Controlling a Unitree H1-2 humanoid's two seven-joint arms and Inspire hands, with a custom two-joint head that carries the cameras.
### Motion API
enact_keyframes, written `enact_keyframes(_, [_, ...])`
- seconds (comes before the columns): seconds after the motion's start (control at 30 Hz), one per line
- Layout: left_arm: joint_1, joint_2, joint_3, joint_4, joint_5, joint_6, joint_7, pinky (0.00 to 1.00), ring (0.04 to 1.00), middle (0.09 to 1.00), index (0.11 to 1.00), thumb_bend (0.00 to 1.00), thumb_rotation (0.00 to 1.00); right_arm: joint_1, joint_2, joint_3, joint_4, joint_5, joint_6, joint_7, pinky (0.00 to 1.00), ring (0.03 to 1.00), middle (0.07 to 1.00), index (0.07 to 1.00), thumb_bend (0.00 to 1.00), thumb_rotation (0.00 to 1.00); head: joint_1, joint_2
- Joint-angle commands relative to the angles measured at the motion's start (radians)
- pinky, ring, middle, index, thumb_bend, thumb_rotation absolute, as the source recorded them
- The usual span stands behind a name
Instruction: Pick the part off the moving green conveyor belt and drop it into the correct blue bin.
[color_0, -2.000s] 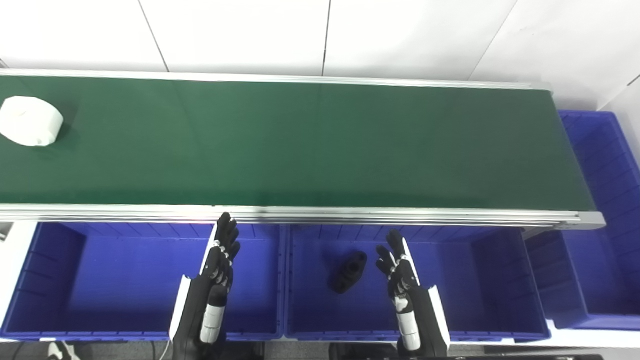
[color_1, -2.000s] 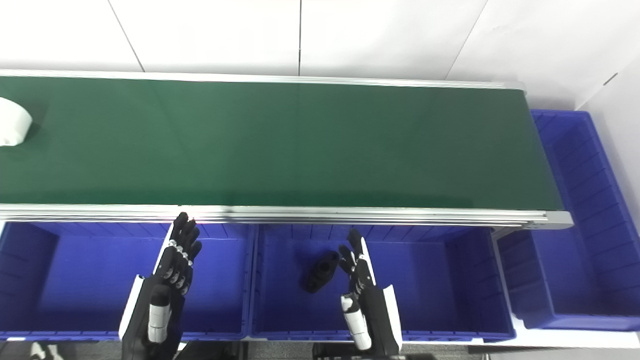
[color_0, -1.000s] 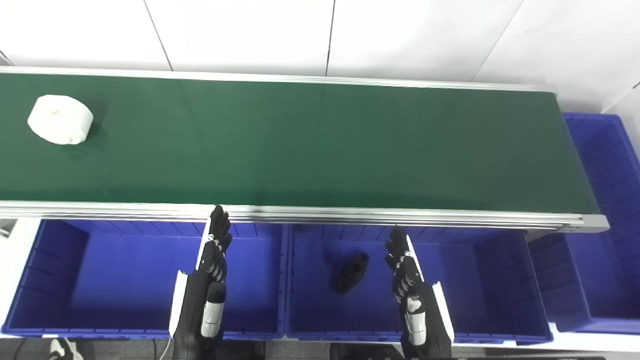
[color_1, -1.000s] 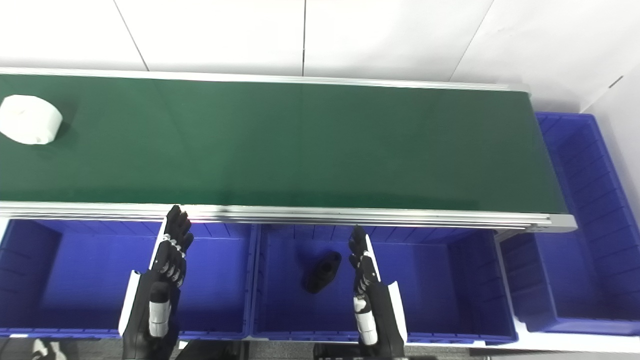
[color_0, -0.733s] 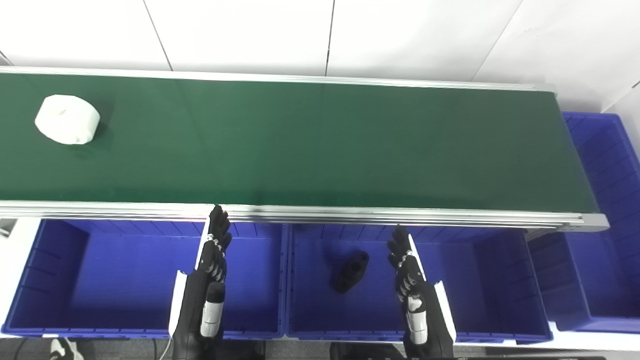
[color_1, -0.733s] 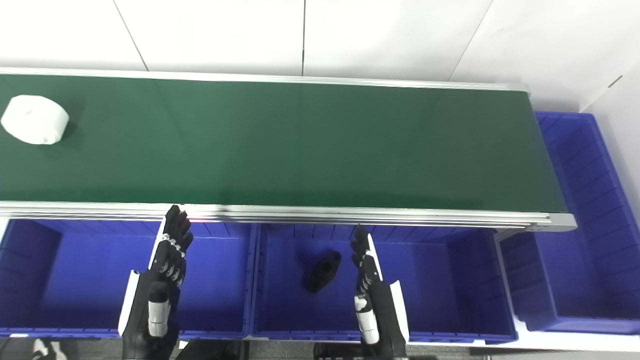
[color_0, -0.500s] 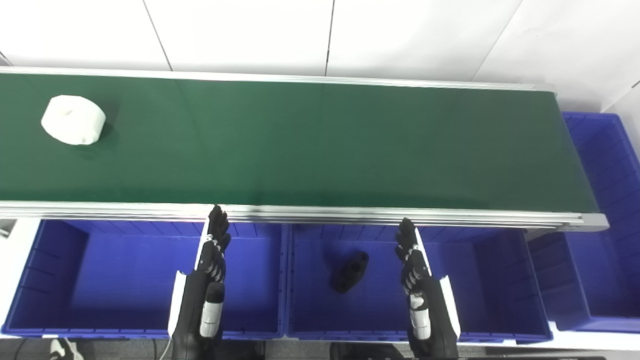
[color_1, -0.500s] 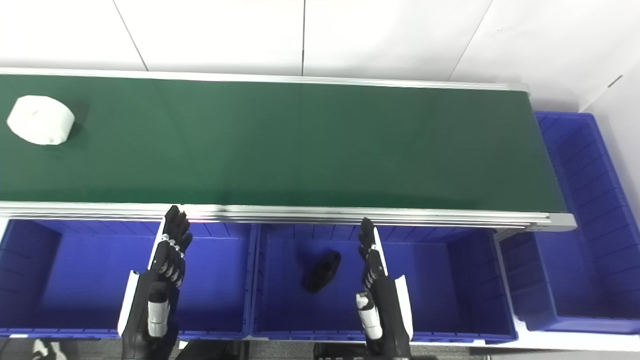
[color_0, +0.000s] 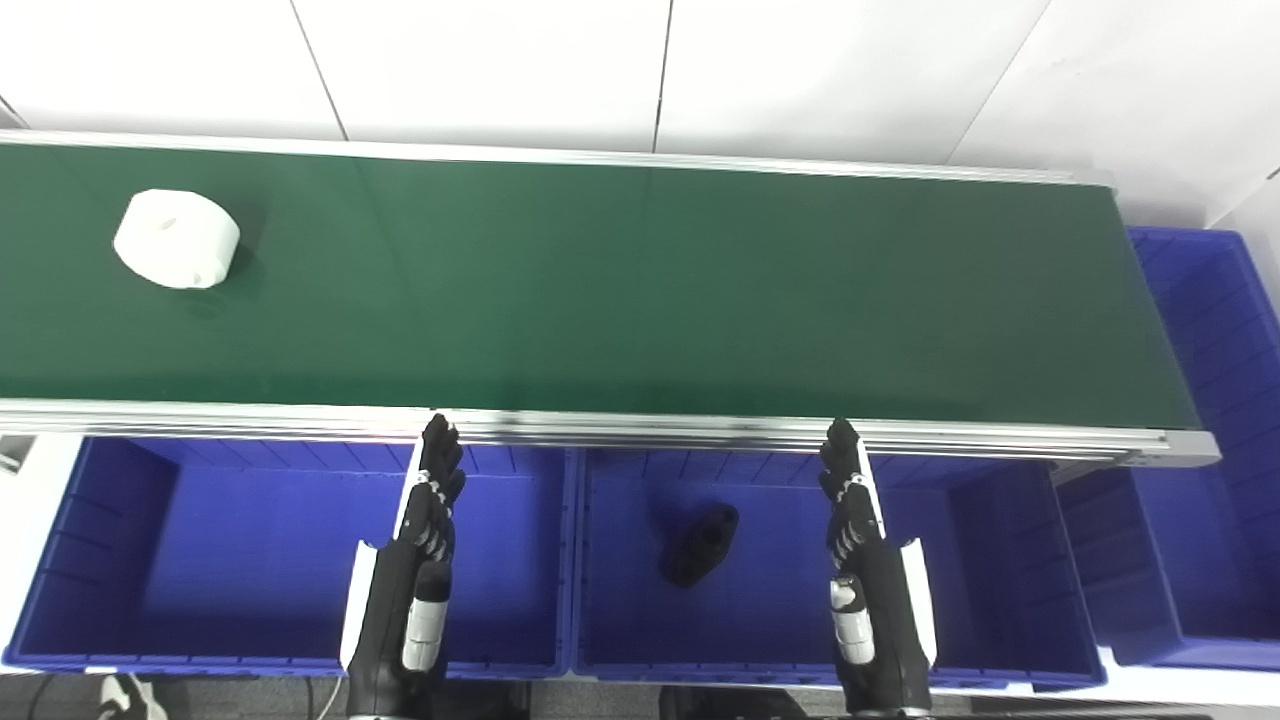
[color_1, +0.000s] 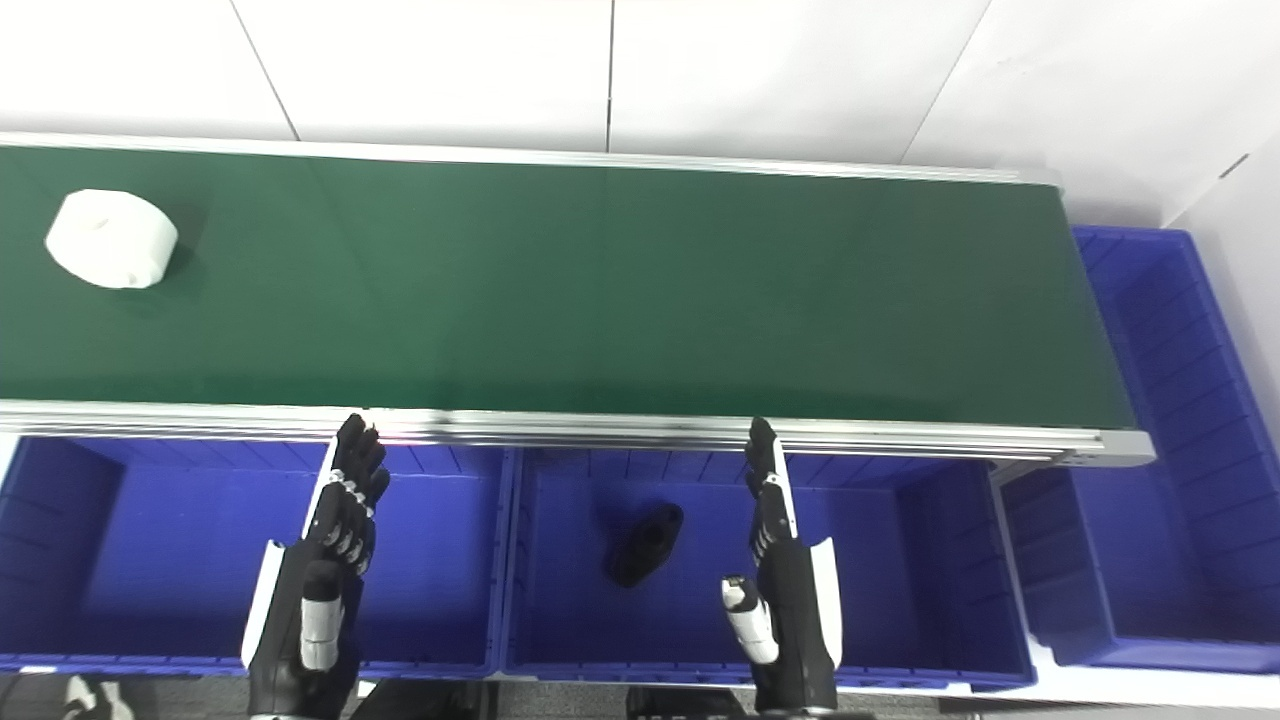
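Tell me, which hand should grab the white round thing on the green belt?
Probably the left hand. The round white part sits far left on the green conveyor belt, nearer that open hand than the open right hand.

White panelled wall (color_0: 480, 60), thin dark seams.

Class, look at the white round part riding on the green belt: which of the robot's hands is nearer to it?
Left. The left hand is below and right of the white round part, over the bins; the right hand is much farther right.
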Motion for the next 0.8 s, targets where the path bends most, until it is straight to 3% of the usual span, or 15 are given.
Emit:
enact_keyframes(0.0, [-0.005,-0.001,-0.004,-0.005,0.006,-0.04,-0.008,1.0,1.0,1.0,1.0,0.88,0.99,-0.004,-0.001,0.002,-0.006,0.004,-0.062,-0.009,0.99,0.997,1.0,1.0,0.92,1.0,0.0,0.0])
enact_keyframes(0.23, [-0.02,-0.002,-0.005,0.034,0.013,-0.054,-0.007,1.0,1.0,1.0,1.0,0.89,0.99,-0.016,-0.009,0.006,0.023,0.01,-0.063,-0.017,0.98,0.988,1.0,1.0,0.9,1.0,0.03,-0.042])
enact_keyframes(0.37, [-0.029,-0.01,-0.01,0.07,0.027,-0.084,-0.002,1.0,1.0,1.0,1.0,0.87,0.99,-0.025,-0.028,0.008,0.046,0.025,-0.063,-0.022,0.99,0.991,1.0,1.0,0.9,1.0,0.081,-0.079])
enact_keyframes(0.4, [-0.031,-0.016,-0.013,0.08,0.033,-0.091,0.002,1.0,1.0,1.0,1.0,0.86,0.99,-0.028,-0.034,0.006,0.055,0.036,-0.063,-0.021,0.99,0.991,1.0,1.0,0.9,1.0,0.119,-0.102])
enact_keyframes(0.5, [-0.045,-0.027,-0.023,0.128,0.057,-0.122,0.016,1.0,1.0,1.0,1.0,0.81,0.97,-0.041,-0.05,0.0,0.085,0.069,-0.064,-0.016,1.0,1.0,1.0,1.0,0.9,1.0,0.16,-0.144])
enact_keyframes(0.63, [-0.074,-0.03,-0.04,0.192,0.083,-0.13,0.045,1.0,1.0,1.0,1.0,0.81,0.97,-0.061,-0.068,-0.011,0.125,0.117,-0.064,0.005,1.0,1.0,1.0,1.0,0.93,1.0,0.206,-0.198])
enact_keyframes(0.77, [-0.091,-0.04,-0.055,0.223,0.096,-0.129,0.064,1.0,1.0,1.0,1.0,0.8,0.97,-0.081,-0.084,-0.027,0.153,0.156,-0.064,0.036,1.0,1.0,1.0,1.0,0.92,1.0,0.247,-0.204])
